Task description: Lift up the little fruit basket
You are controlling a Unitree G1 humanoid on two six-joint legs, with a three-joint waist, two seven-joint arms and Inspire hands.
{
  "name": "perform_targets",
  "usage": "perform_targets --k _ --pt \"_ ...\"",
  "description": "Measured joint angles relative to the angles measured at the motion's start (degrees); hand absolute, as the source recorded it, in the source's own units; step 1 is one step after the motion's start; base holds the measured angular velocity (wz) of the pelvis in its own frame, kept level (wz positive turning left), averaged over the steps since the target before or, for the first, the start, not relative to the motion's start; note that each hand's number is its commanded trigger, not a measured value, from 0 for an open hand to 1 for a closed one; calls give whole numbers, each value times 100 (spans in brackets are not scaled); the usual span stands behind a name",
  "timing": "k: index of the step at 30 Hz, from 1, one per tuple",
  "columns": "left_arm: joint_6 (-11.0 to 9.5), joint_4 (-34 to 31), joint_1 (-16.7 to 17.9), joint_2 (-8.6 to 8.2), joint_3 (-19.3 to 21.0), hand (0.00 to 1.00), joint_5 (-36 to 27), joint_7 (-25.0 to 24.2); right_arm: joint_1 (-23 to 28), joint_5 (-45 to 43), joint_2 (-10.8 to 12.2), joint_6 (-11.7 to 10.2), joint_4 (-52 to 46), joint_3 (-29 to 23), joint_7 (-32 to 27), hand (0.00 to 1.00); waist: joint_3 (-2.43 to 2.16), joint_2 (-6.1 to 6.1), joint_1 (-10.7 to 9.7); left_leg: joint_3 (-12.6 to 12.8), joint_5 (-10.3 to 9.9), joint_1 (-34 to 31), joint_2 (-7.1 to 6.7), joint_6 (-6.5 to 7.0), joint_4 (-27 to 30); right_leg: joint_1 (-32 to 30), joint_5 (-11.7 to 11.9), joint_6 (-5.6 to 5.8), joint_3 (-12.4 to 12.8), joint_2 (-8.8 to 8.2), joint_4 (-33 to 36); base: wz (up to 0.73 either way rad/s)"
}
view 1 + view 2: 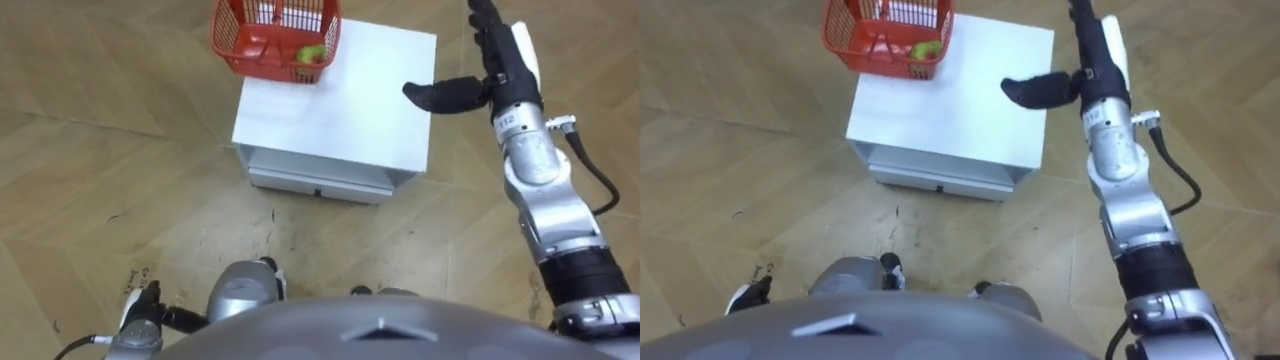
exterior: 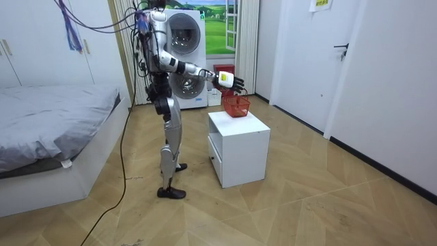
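Note:
A red mesh fruit basket (image 1: 262, 62) (image 2: 235, 104) stands on the far left corner of a white cabinet (image 1: 340, 115). A green fruit (image 1: 310, 54) lies inside it. My right hand (image 1: 500, 60) (image 2: 229, 80) is raised over the cabinet's far right edge, open, fingers straight and thumb pointing left toward the basket. It holds nothing and is well apart from the basket. My left hand (image 1: 145, 308) hangs low at my side at the lower left. I stand on the wooden floor right in front of the cabinet.
The cabinet has a drawer (image 1: 315, 182) in its front, facing me. A bed (image 2: 54, 130) stands behind me, a washing machine (image 2: 184, 41) to my left, and a door (image 2: 304, 55) at the room view's right.

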Motion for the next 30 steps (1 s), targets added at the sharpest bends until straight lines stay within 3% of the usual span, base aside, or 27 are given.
perform_targets --k 3,4,8,13,15,19,23,24,30 --pt "1 -14 17 8 8 0 -1 7 217 -53 13 -93 475 -11 -1 0 -19 58 -102 56 -12 185 -4 -19 -75 117 -12 18 34 3 -66 -11" --pt "1 -89 35 13 11 0 6 15 313 -171 13 -104 897 -25 -1 0 -49 60 -115 85 -16 237 -5 -24 -98 140 -18 25 70 5 -82 -16" --pt "-16 -140 103 7 31 0 129 92 716 -185 117 -19 2542 -198 36 0 -49 24 -230 98 -35 406 -44 -23 -163 379 -48 57 95 -1 -202 -1" --pt "25 24 120 -12 32 0 588 122 769 19 268 43 4403 -476 102 0 -21 42 -281 122 -102 529 -34 -51 -160 518 -60 74 114 16 -219 -2" --pt "170 32 159 -14 21 0 603 96 753 13 281 126 4853 -476 213 0 -20 74 -283 126 -140 599 -35 -57 -156 605 -74 82 120 20 -263 0" --pt "346 17 200 -16 18 0 640 17 629 -18 432 287 5364 -474 353 0 -3 88 -289 123 -189 701 -43 -64 -135 690 -126 98 118 13 -280 0" --pt "481 -19 200 -29 19 0 647 -7 620 -192 521 535 5631 -470 548 0 -7 195 -339 111 -258 807 -42 -75 -100 828 -158 122 92 12 -274 2" --pt "517 -48 215 -34 25 0 670 -6 618 -281 519 632 5659 -471 590 0 13 179 -378 112 -275 834 -42 -77 -101 852 -172 128 92 10 -266 0" --pt "553 -140 149 -119 27 0 828 -11 583 -477 522 985 5854 -470 875 0 -8 265 -479 126 -308 959 -39 -95 -154 930 -208 139 95 14 -250 0"
